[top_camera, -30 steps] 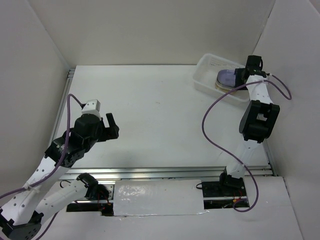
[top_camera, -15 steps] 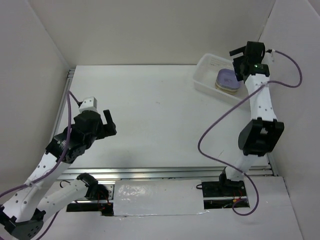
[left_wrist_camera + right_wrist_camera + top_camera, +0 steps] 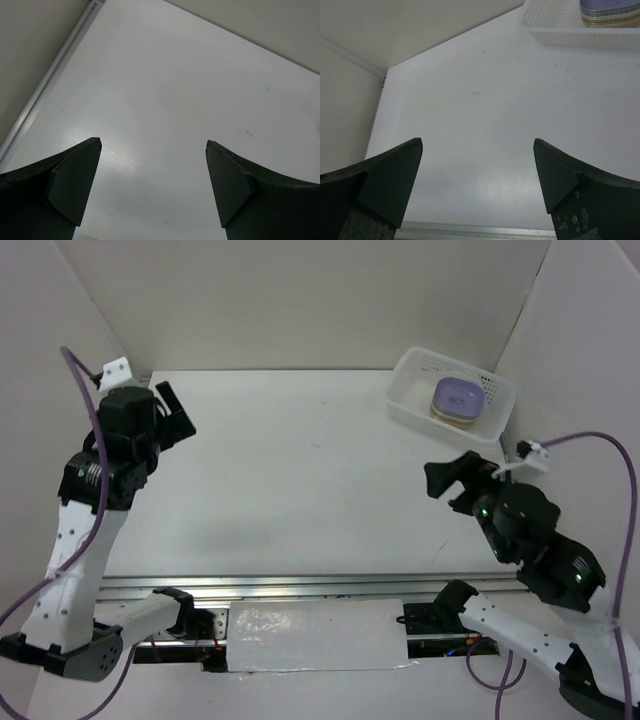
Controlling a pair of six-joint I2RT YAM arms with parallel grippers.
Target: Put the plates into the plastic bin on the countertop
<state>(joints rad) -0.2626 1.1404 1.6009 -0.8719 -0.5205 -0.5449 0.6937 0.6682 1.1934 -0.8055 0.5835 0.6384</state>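
Right tool (image 3: 450,475) has let go and pulled back from the bin (image 3: 418,367) toward its base; jaws wide, nothing held. Left tool (image 3: 175,410) has lifted to the far left, also wide and empty. Plates (image 3: 458,398) sit stacked in the bin, purple on top. No loose plates in view on the desk (image 3: 300,470), so the task looks finished.

There is one table (image 3: 300,480), one plastic bin (image 3: 412,390) ahead and to the right of the right claw (image 3: 455,476), and in it one stack of plates (image 3: 458,398), the top plate purple. The layers beneath cannot be counted. Two claws show, the other being the left claw (image 3: 175,412), each with two fingers.
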